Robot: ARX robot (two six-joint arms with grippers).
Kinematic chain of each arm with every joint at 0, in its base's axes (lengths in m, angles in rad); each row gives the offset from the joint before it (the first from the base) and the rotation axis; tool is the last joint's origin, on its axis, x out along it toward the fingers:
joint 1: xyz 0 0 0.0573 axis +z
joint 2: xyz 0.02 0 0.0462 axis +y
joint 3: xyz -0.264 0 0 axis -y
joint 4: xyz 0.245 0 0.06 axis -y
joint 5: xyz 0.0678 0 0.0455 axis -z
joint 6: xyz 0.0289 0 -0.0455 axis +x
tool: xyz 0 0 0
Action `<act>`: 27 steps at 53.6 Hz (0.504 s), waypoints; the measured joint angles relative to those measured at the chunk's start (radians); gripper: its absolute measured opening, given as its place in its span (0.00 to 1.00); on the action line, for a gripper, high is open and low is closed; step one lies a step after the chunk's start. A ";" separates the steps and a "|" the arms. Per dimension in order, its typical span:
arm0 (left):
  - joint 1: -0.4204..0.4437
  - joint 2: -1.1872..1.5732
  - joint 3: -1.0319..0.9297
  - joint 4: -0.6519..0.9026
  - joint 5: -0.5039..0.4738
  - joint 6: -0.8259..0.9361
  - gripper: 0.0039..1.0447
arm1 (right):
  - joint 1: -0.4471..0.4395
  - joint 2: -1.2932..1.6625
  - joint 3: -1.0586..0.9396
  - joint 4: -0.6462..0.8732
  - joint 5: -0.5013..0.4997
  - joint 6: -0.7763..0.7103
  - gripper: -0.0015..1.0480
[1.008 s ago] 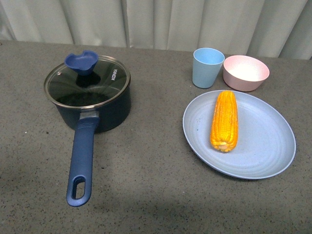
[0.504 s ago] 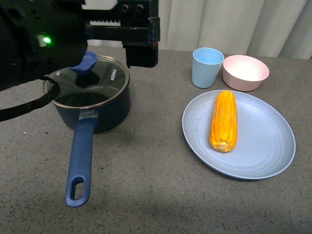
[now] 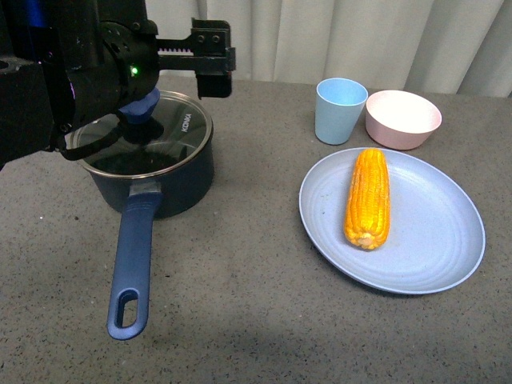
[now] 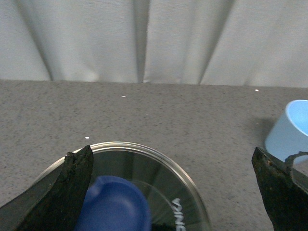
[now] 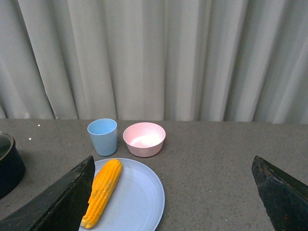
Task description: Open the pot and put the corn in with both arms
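Toward the far left corner of the table [image 3: 256,320], our left gripper [image 4: 171,163] hangs wide open above the pot's [image 3: 184,180] knob [image 3: 142,102]; we should centre, lower, then pinch squarely (corn [image 3: 368,198] lies on the plate [image 3: 432,256], left of its centre).

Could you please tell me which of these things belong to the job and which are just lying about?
Job: dark navy saucepan with glass lid; yellow corn cob; left gripper.
Lying about: light blue cup; pink bowl; pale blue plate under the cob.
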 joint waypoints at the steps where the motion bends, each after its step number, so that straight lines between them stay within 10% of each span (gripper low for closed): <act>1: 0.005 0.005 0.004 0.000 -0.001 0.000 0.94 | 0.000 0.000 0.000 0.000 0.000 0.000 0.91; 27: 0.076 0.134 0.068 0.018 0.016 -0.002 0.94 | 0.000 0.000 0.000 0.000 0.000 0.000 0.91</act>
